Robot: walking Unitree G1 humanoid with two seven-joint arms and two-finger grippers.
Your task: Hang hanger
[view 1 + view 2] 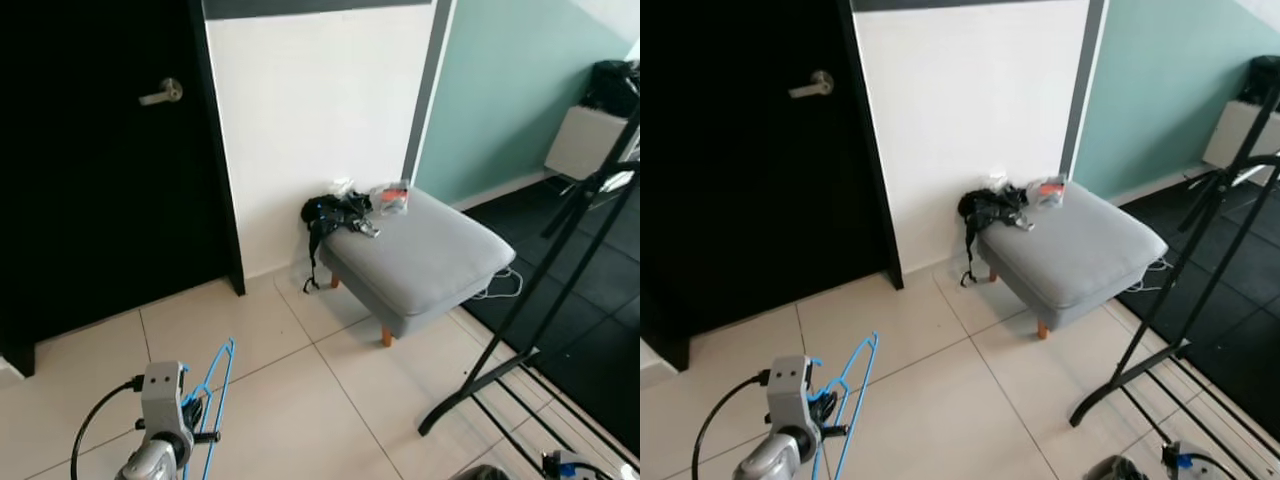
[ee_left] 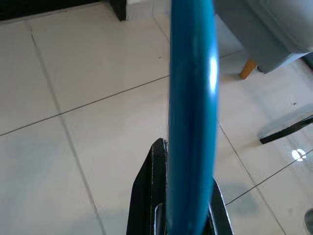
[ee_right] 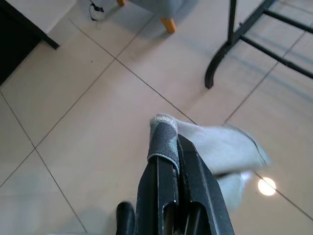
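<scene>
— Gripping what, on the left side?

— The left gripper (image 2: 178,223) has its black fingers (image 2: 146,196) clamped on a blue hanger (image 1: 212,400). In the left wrist view the hanger's bar runs straight up between the two fingers. From the head camera, the hanger sits low at the robot's left, held above the pale floor tiles (image 1: 290,400), its thin frame seen nearly edge-on beside the silver wrist.

— And the right one?

— The right gripper (image 3: 178,147) has its fingers (image 3: 159,191) pressed together, pinching a piece of grey cloth (image 3: 215,147). The cloth wraps over the fingertips and hangs off to one side above the tiles.

— What lies beyond the grippers?

— A black clothes rack (image 1: 560,270) stands to the robot's right, its slanted legs and floor bars crossing from the pale tiles onto darker flooring. One foot of it also shows in the right wrist view. Ahead is a grey footstool (image 1: 420,260) on short wooden legs, set against a white wall (image 1: 310,120). A heap of black straps and small items (image 1: 340,212) lies at the stool's back corner, with one strap dangling down its side.

— Farther out?

— A black door (image 1: 100,180) with a silver lever handle (image 1: 162,94) is at the left, and a teal wall (image 1: 510,90) at the right.
</scene>
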